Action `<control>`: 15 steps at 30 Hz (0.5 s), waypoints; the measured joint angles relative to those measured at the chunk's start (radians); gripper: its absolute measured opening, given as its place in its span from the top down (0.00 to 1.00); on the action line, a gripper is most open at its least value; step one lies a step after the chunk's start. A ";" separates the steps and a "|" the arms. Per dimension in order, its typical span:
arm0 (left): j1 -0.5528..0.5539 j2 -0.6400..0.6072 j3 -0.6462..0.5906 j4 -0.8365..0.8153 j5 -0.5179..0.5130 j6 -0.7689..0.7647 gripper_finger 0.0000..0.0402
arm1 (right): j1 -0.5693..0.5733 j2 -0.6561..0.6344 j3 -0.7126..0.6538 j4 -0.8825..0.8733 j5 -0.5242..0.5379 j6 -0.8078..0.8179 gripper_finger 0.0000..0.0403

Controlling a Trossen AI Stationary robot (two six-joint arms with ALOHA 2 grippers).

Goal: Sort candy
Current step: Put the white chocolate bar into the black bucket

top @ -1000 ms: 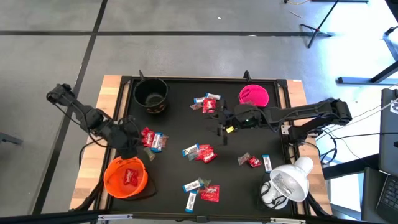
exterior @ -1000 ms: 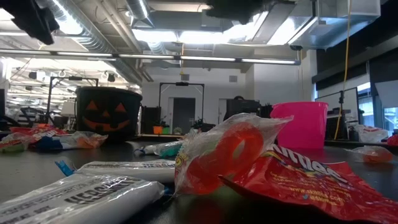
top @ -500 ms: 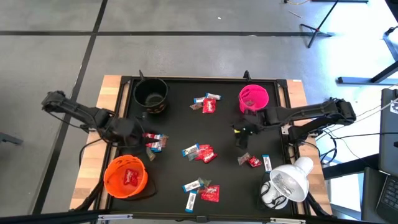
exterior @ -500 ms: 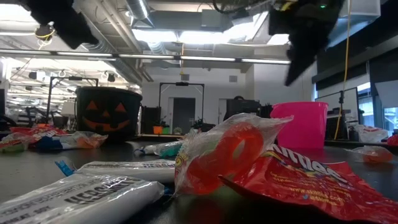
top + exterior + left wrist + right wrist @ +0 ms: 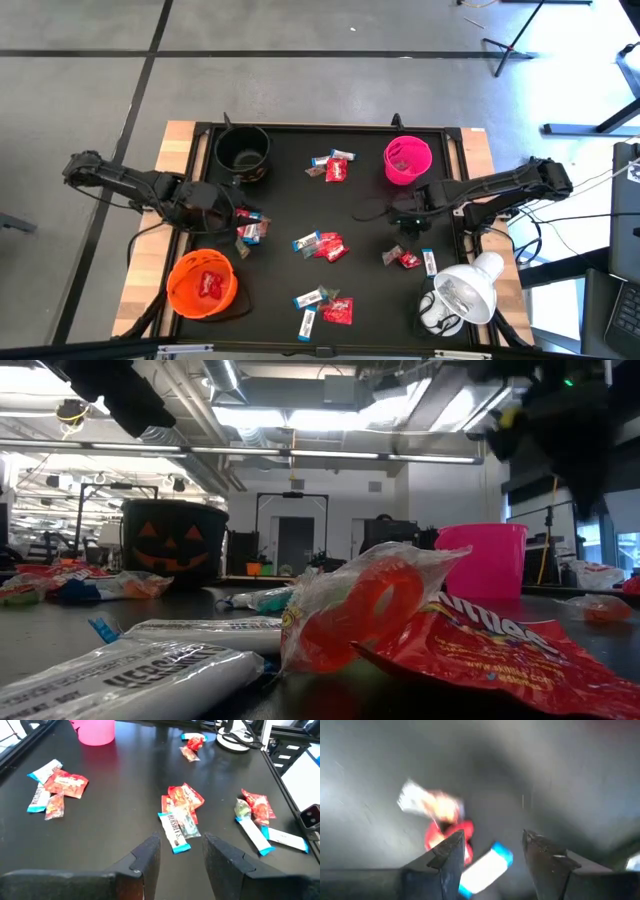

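Both end effectors are released: the left mid-left by candy, the right mid-right.

Lab or workshop: bare concrete floor, exposed ceiling ducts, strip lights, black equipment stands.
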 joint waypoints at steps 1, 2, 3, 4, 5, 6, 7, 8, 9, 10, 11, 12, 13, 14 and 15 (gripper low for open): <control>0.001 0.000 0.000 0.000 0.000 0.000 0.67 | 0.000 0.000 -0.029 0.000 -0.032 0.011 0.52; 0.001 0.000 0.000 0.000 0.006 0.000 0.67 | 0.000 0.000 -0.061 0.005 -0.064 0.019 0.52; 0.001 0.000 0.000 0.000 0.014 0.000 0.67 | 0.000 0.000 -0.094 0.013 -0.084 0.028 0.52; 0.001 0.000 0.000 0.000 0.019 0.000 0.67 | 0.000 0.001 -0.124 0.019 -0.098 0.045 0.52; 0.001 0.000 0.000 0.000 0.019 0.000 0.67 | 0.000 0.001 -0.150 0.026 -0.112 0.061 0.52; 0.001 0.000 0.000 0.000 0.019 0.000 0.67 | 0.000 -0.001 -0.174 0.036 -0.128 0.073 0.52; 0.001 0.000 0.000 0.000 0.019 0.000 0.67 | 0.001 -0.004 -0.192 0.054 -0.142 0.088 0.52; 0.001 0.000 0.000 0.000 0.019 0.000 0.67 | 0.006 -0.008 -0.207 0.070 -0.154 0.100 0.52; 0.001 0.000 0.000 0.000 0.019 0.000 0.67 | 0.013 -0.010 -0.217 0.083 -0.163 0.113 0.52; 0.001 0.000 0.000 0.000 0.020 0.000 0.67 | 0.019 -0.010 -0.224 0.086 -0.165 0.124 0.52; 0.001 0.000 0.000 -0.001 0.019 0.000 0.67 | 0.026 -0.010 -0.229 0.084 -0.166 0.132 0.52; 0.001 0.000 0.000 -0.001 0.019 0.000 0.67 | 0.034 -0.010 -0.235 0.083 -0.169 0.145 0.52; 0.001 0.000 0.000 -0.001 0.019 0.000 0.67 | 0.042 -0.010 -0.239 0.083 -0.179 0.158 0.52; 0.001 0.000 0.000 -0.001 0.019 0.000 0.67 | 0.051 -0.010 -0.242 0.083 -0.190 0.173 0.52; 0.001 0.000 0.000 -0.002 0.019 0.000 0.67 | 0.061 -0.010 -0.245 0.085 -0.200 0.182 0.52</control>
